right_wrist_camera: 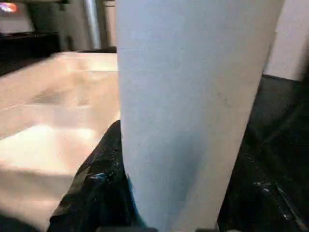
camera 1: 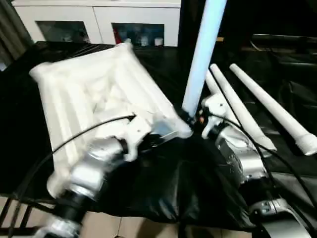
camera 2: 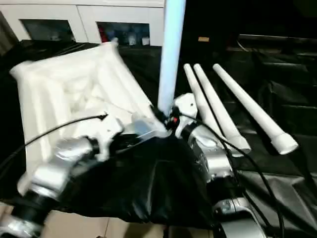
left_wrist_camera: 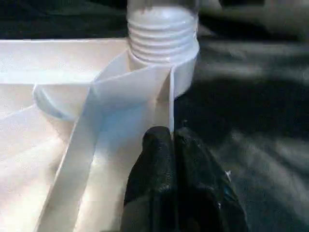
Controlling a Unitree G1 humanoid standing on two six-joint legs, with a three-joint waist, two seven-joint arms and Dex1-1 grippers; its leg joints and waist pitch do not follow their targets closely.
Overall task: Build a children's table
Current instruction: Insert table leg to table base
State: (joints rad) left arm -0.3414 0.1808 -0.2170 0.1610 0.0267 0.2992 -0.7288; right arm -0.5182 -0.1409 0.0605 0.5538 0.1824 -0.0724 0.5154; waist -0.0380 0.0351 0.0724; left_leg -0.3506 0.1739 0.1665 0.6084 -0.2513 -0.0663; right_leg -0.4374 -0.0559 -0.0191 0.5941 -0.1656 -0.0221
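Observation:
The white tabletop (camera 1: 94,94) lies upside down on black cloth, ribbed underside up. My left gripper (left_wrist_camera: 172,140) is shut on its thin side wall, just beside the near right corner socket (left_wrist_camera: 186,79). One white leg (camera 1: 203,54) stands upright in that socket, its threaded end (left_wrist_camera: 161,34) still showing above the socket's rim. My right gripper (camera 1: 192,119) is shut on this leg low down, and the leg's tube (right_wrist_camera: 193,96) stands close between the black fingers (right_wrist_camera: 99,186). Three more legs (camera 1: 270,106) lie side by side to the right of the tabletop.
A white cabinet with glass doors (camera 1: 99,20) stands behind the work surface. The black cloth (camera 1: 163,188) hangs over the near edge, with pale floor (camera 1: 124,228) below. A black cable (camera 1: 64,141) loops over my left forearm, and another runs along the right one.

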